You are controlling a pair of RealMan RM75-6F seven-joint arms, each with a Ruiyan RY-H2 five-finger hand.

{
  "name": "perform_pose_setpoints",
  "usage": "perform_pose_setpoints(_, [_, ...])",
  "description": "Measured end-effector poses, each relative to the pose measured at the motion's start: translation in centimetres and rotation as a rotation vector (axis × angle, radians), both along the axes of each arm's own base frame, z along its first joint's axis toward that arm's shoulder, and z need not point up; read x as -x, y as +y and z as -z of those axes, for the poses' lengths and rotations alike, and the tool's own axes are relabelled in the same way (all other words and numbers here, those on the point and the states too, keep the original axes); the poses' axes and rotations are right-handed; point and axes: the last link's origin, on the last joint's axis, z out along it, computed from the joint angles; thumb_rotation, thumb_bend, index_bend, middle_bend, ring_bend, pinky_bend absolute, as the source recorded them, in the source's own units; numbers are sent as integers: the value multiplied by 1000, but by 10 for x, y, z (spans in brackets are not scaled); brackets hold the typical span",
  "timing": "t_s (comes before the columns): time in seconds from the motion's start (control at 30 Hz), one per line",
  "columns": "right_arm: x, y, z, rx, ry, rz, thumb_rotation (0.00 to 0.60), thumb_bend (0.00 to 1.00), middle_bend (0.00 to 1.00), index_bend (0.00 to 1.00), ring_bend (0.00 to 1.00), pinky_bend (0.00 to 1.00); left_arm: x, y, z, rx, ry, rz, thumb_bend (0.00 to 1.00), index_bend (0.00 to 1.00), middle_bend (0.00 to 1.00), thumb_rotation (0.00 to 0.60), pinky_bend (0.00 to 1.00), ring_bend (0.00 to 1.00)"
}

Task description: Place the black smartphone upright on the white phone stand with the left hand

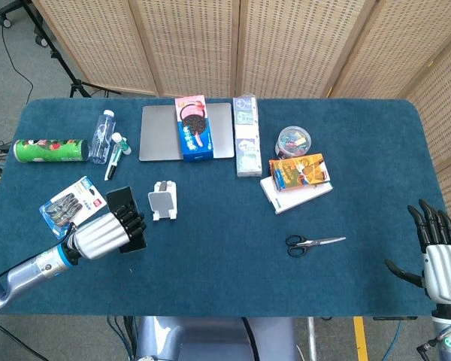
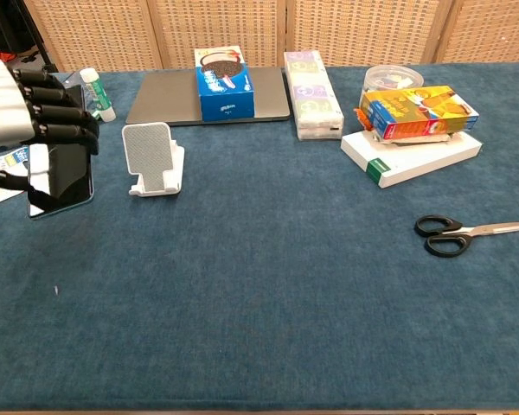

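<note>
At the bench's (image 1: 210, 248) nine o'clock, the left robot hand (image 1: 105, 235) holds the black smartphone (image 2: 60, 177) aloft; next, carry it toward three o'clock onto the white phone stand (image 2: 153, 160).

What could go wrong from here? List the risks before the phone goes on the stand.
1. The left hand grips the black smartphone around its middle, but it may slip or swing.
2. The white phone stand looks light and could be knocked over or pushed away.
3. The marker and bottle lie near the path.
</note>
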Motion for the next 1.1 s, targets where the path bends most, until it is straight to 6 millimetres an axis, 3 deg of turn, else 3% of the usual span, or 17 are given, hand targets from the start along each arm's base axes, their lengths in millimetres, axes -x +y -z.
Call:
perform_pose_setpoints(0.2, [-2, 2, 0, -15, -14, -11, 600, 0, 0, 0, 0, 0, -27, 17, -4, -186, 146, 164, 3, 611, 476, 600, 380, 372])
perform_pose_setpoints(0.4, [-2, 3, -4, -15, -37, -15, 600, 0, 0, 0, 0, 0, -49, 35, 5, -310, 296, 281, 3, 612, 476, 600, 380, 372])
perform_pose_setpoints(1.1, [-1, 2, -10, -21, -72, -12, 600, 0, 0, 0, 0, 0, -58, 47, 63, -427, 369, 350, 3, 610, 475, 600, 379, 372])
